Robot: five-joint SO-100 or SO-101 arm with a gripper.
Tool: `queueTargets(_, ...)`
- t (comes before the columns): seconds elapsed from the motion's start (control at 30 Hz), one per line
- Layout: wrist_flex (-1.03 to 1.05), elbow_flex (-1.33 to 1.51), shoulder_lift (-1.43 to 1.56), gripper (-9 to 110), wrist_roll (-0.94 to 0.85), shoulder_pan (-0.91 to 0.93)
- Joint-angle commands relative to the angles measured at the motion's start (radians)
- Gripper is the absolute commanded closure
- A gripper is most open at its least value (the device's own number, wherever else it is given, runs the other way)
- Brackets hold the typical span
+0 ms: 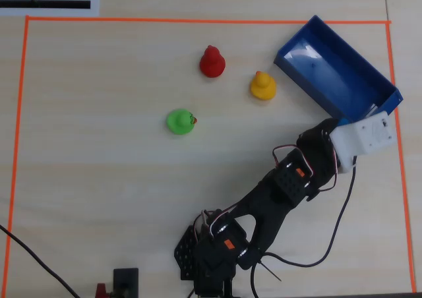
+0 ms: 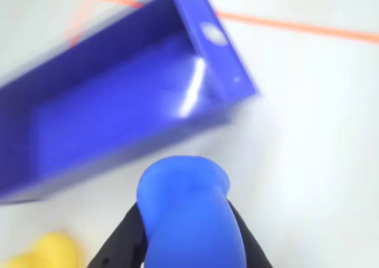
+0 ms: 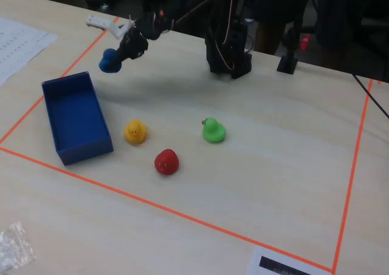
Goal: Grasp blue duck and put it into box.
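My gripper (image 2: 188, 232) is shut on the blue duck (image 2: 189, 211), with a black finger (image 2: 125, 235) on each side of it. In the fixed view the gripper (image 3: 120, 55) holds the duck (image 3: 109, 61) in the air, just beyond the far end of the blue box (image 3: 76, 114). In the wrist view the open box (image 2: 118, 108) lies just ahead of the duck and looks empty. In the overhead view the box (image 1: 330, 74) sits at the upper right. The white wrist housing (image 1: 364, 134) at its near end hides the gripper and duck.
A yellow duck (image 1: 262, 86) stands beside the box; it also shows in the fixed view (image 3: 135, 131) and wrist view (image 2: 41, 253). A red duck (image 1: 211, 62) and a green duck (image 1: 180, 121) stand further left. Orange tape (image 1: 198, 20) frames the table.
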Motion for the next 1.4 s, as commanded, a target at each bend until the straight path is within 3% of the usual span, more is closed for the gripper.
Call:
queueTargets(0.0, 0.33, -0.29, 0.061, 101, 0.063, -0.094)
queueTargets(0.23, 0.422, -0.566, -0.083, 101, 0.126, -0.219)
queueTargets(0.6, 0.069, -0.811, -0.588, 101, 0.052, -0.222)
queueTargets(0.9, -0.029, -1.052, -0.913, 101, -0.058, -0.181)
queueTargets(0.97, -0.026, -1.092, -0.968, 90, -0.083, -0.169)
queueTargets(1.03, -0.025, -1.103, -0.991, 72, -0.098, -0.155)
queueTargets(1.1, 0.002, -1.091, -0.973, 64, -0.098, -0.141)
queueTargets(1.23, 0.091, -0.954, -0.77, 54, -0.054, -0.143)
queueTargets(1.37, 0.245, -0.73, -0.417, 54, 0.012, -0.204)
